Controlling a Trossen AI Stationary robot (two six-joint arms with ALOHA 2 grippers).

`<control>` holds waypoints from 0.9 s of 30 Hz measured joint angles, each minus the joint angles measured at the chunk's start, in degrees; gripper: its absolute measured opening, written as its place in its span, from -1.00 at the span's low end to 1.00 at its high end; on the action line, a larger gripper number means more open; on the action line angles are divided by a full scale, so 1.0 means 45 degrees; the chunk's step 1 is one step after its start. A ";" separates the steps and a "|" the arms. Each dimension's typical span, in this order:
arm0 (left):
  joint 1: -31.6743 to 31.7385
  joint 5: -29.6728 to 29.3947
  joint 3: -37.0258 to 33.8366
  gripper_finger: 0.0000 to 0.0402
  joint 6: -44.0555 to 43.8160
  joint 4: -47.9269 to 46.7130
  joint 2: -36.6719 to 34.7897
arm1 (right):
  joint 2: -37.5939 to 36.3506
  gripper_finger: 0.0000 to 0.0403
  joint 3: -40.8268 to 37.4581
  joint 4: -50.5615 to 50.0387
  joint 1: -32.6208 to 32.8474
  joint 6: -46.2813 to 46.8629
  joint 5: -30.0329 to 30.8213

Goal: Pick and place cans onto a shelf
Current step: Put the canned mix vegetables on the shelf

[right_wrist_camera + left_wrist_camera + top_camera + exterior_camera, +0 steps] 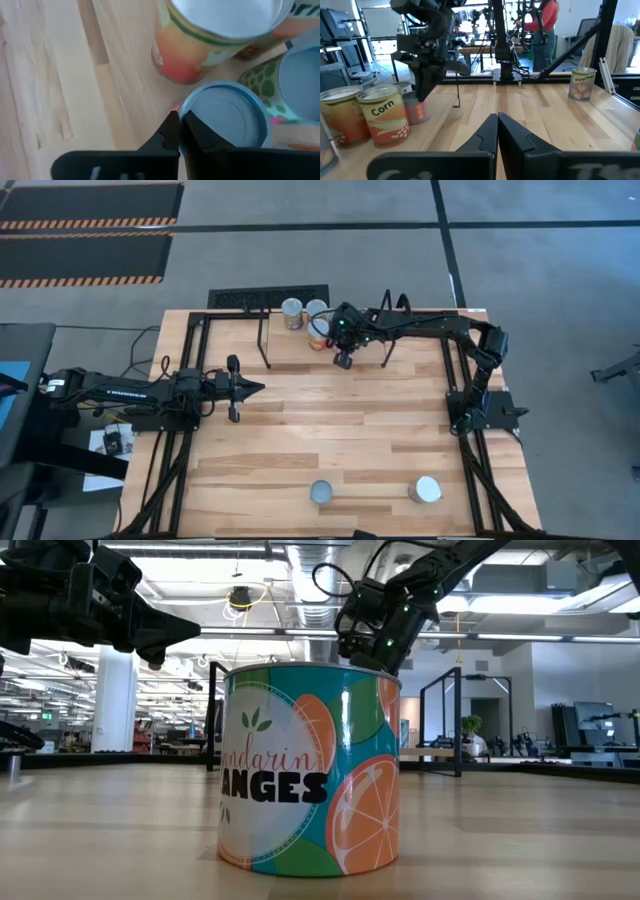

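Note:
The light-wood shelf (290,352) with black wire ends stands at the table's far middle. Two cans (292,312) (316,309) stand upright on it, and a third can with a pink label (320,338) (418,111) stands just near of them. My right gripper (343,360) (179,131) is shut, pointing down at the rim of this third can's grey-blue top (225,120). My left gripper (252,388) (497,131) is shut and empty, held level over the table's left middle. Two more cans (321,493) (426,490) stand at the near edge. My right gripper's shut fingertips (172,125) stand beside the rim (189,107) of the pink-labelled can's top, coming from above. I cannot tell whether they touch the can. The can stands upright on the wood.
A corn can (385,117) and an orange-labelled one (342,120) show close by in the left wrist view, a peaches can (582,82) farther off. A mandarin-oranges can (310,770) fills the low view. A person stands in the room behind (542,20).

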 joint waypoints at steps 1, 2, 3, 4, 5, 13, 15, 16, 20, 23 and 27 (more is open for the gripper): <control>0.0000 0.0000 0.0000 -1.00 0.0000 0.0000 -0.0001 | -0.0007 -0.91 -0.0005 -0.0051 0.0000 -0.0001 -0.0008; -0.0002 0.0000 0.0000 -1.00 0.0000 0.0000 -0.0001 | 0.0021 -0.90 -0.0005 -0.0019 0.0000 -0.0010 0.0007; -0.0002 0.0000 0.0000 -1.00 0.0000 0.0000 0.0003 | 0.0021 -0.89 -0.0005 0.0006 0.0000 -0.0005 0.0013; -0.0002 0.0000 0.0000 -1.00 0.0003 0.0000 -0.0001 | 0.0016 -0.88 -0.0005 -0.0022 0.0000 -0.0005 0.0002; 0.0000 0.0000 0.0000 -1.00 0.0005 0.0000 -0.0001 | 0.0016 -0.87 -0.0010 -0.0004 0.0000 -0.0005 0.0007; -0.0001 0.0010 0.0000 -1.00 0.0005 0.0000 -0.0001 | 0.0021 -0.74 -0.0019 0.0248 -0.0085 -0.0010 0.0007; -0.0002 0.0010 0.0000 -1.00 0.0005 0.0000 -0.0001 | 0.0021 -0.70 -0.0019 0.0379 -0.0087 -0.0017 0.0007; -0.0002 0.0010 0.0000 -1.00 0.0005 0.0000 -0.0001 | 0.0021 -0.69 -0.0019 0.0410 -0.0087 -0.0039 0.0007; -0.0001 0.0010 0.0000 -1.00 0.0005 0.0000 -0.0001 | 0.0026 -0.64 -0.0029 0.0403 -0.0092 -0.0111 0.0007; 0.0000 0.0012 0.0000 -1.00 0.0005 0.0000 -0.0001 | 0.0026 -0.61 -0.0029 0.0403 -0.0090 -0.0164 0.0007; -0.0001 0.0011 0.0000 -1.00 0.0007 0.0000 -0.0001 | 0.0026 -0.52 -0.0029 0.0403 -0.0059 -0.0320 0.0014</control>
